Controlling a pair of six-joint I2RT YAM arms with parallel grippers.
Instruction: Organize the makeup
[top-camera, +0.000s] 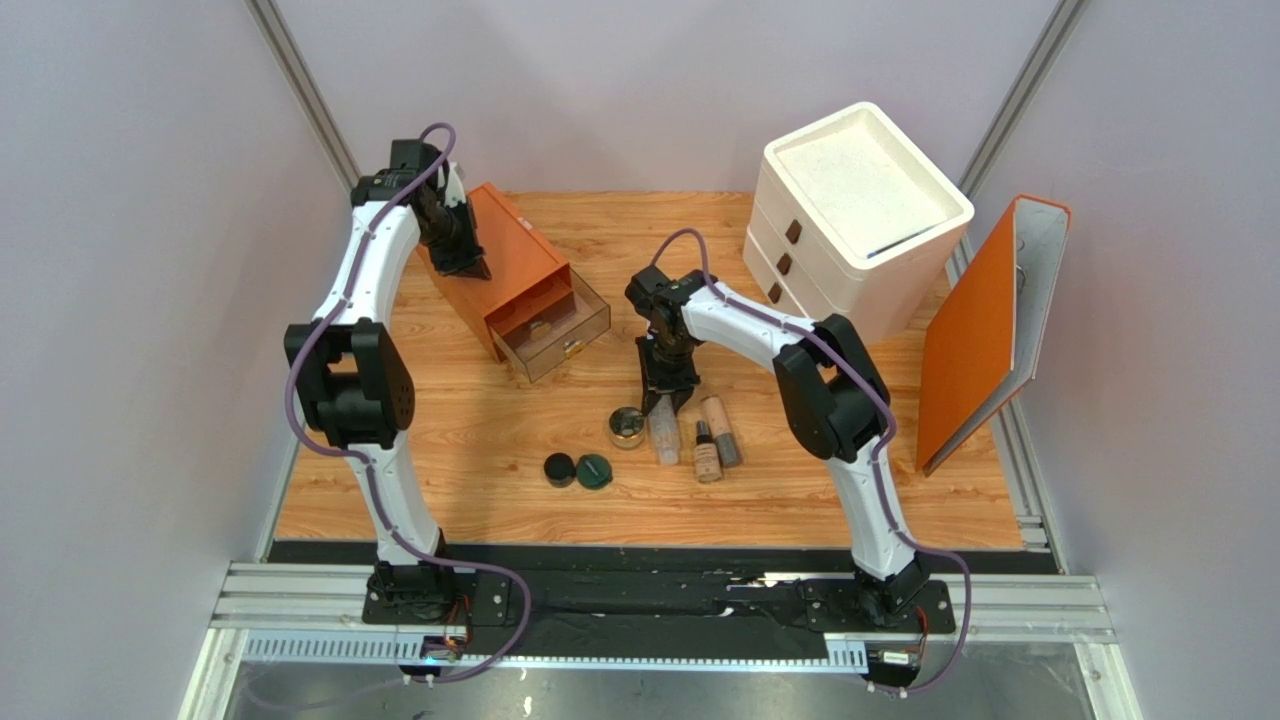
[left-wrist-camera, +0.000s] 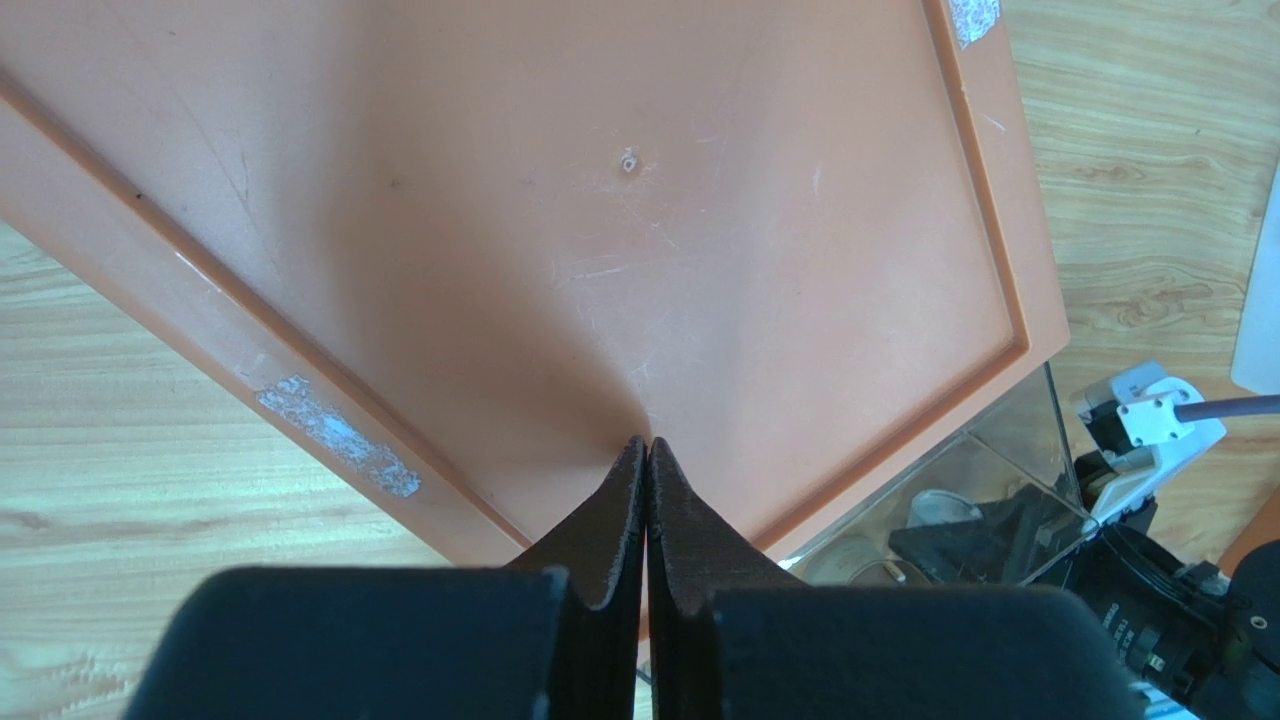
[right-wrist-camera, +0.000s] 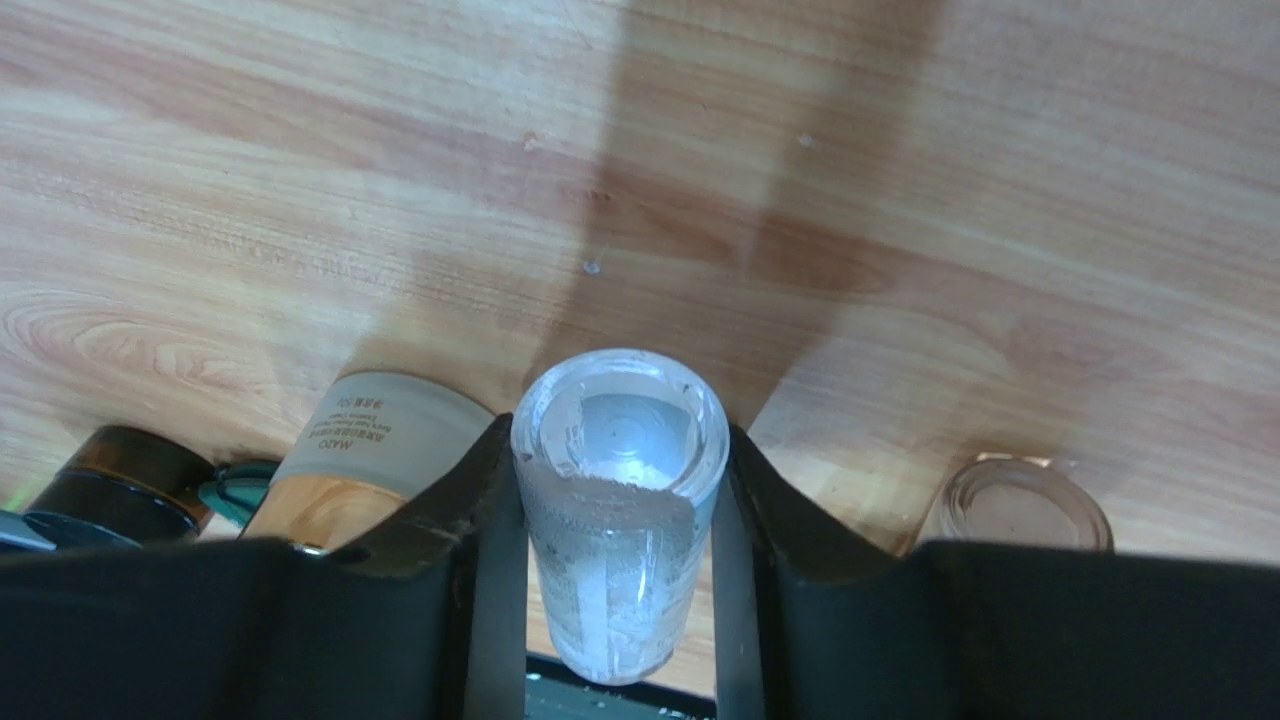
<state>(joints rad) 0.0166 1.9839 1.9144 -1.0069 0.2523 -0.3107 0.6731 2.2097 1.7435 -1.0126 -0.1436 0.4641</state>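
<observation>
The right gripper (right-wrist-camera: 619, 450) is clasping a clear cylindrical bottle (right-wrist-camera: 616, 540) that is lying mid-table, long axis near-to-far, round end facing far. The left gripper (left-wrist-camera: 646, 447), fingers pressed together and holding nothing, is resting its tips on the orange drawer box (left-wrist-camera: 601, 225). The box's clear drawer (top-camera: 559, 342) is standing open, contents unclear.

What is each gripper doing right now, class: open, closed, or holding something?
The left gripper is closed and empty, over the orange drawer box.
The right gripper is closed on the clear bottle.

Wooden table (top-camera: 451, 443) with scattered makeup (top-camera: 628, 429)
</observation>
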